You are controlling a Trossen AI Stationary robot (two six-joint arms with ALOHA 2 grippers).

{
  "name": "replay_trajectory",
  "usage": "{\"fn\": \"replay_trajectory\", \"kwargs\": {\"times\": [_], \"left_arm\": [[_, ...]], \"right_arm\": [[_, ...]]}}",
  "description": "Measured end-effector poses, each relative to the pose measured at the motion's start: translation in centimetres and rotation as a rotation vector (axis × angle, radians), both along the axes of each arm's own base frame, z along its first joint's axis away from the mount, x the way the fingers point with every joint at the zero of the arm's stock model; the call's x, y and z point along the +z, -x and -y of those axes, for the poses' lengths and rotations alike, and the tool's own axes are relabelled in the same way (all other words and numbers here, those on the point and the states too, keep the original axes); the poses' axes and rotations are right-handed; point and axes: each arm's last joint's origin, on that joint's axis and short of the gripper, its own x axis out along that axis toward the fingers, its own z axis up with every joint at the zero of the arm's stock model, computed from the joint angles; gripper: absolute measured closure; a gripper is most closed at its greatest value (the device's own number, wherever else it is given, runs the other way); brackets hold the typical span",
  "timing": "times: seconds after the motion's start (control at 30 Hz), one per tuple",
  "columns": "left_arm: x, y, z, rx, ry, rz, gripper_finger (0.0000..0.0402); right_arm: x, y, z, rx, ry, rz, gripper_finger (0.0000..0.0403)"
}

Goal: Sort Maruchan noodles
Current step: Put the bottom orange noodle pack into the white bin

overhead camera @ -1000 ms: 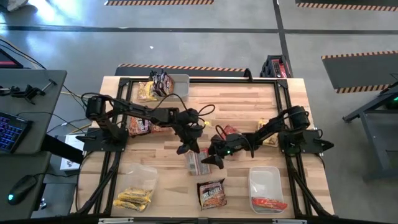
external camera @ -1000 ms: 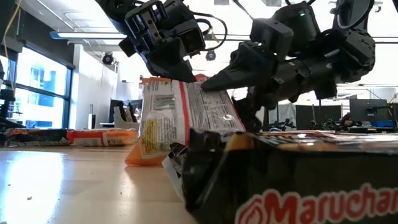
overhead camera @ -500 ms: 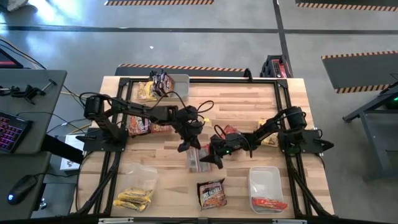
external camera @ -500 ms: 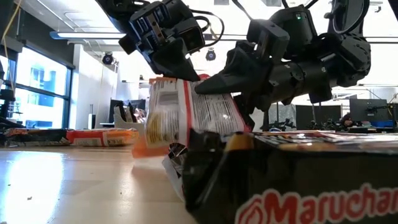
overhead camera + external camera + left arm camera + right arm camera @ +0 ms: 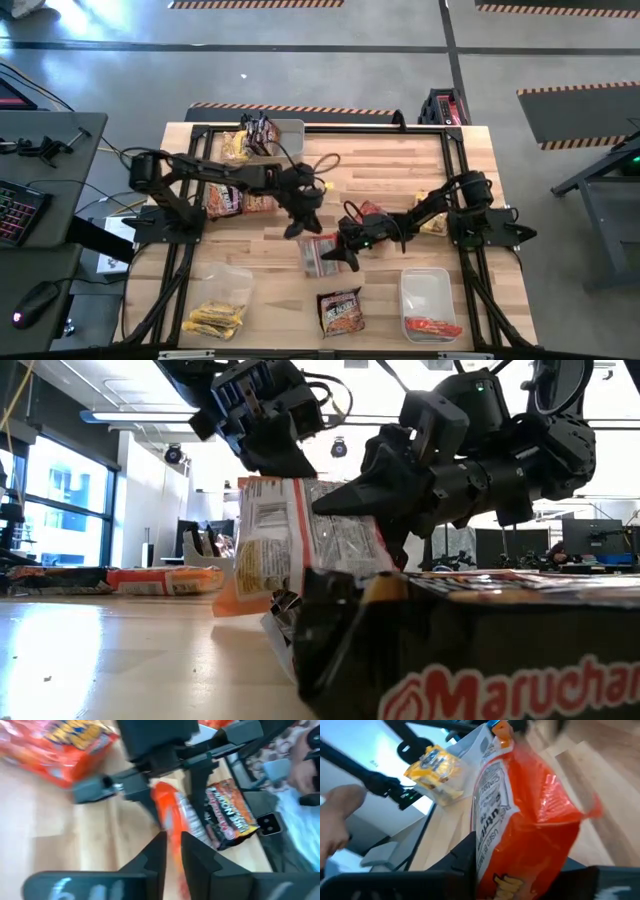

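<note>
Low view: mid-counter, a red-orange noodle packet stands on edge between two grippers in what looks like a handover; the right gripper clamps its side, jaws clenched on it, while the left gripper sits at its top edge. The left jaws are opening to release it. Next: carry it toward a clear bin; which bin is unclear.

A red-orange noodle packet fills the right tool's grip.
</note>
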Motion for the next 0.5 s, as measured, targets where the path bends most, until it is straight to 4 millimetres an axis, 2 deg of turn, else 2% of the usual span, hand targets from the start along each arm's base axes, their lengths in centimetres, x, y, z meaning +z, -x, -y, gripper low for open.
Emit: {"fn": "replay_trajectory", "kwargs": {"times": [0.17,0.23,0.37,0.5], "left_arm": [[3.6,2.4,-1.6,0.071,-0.108,0.068,0.0317],[4.4,3.7,-1.9,0.103,-0.155,0.105,0.0309],[4.4,5.7,-1.7,0.182,-0.204,0.201,0.0307],[3.2,7.5,-1.0,0.229,-0.170,0.433,0.0318]], "right_arm": [[0.7,-0.1,0.9,0.060,-0.025,0.018,0.0307],[1.3,0.0,1.3,0.088,-0.036,0.014,0.0307],[3.2,0.6,2.1,0.131,-0.034,-0.052,0.0307],[5.9,1.9,2.4,0.147,0.053,-0.197,0.0308]]}}
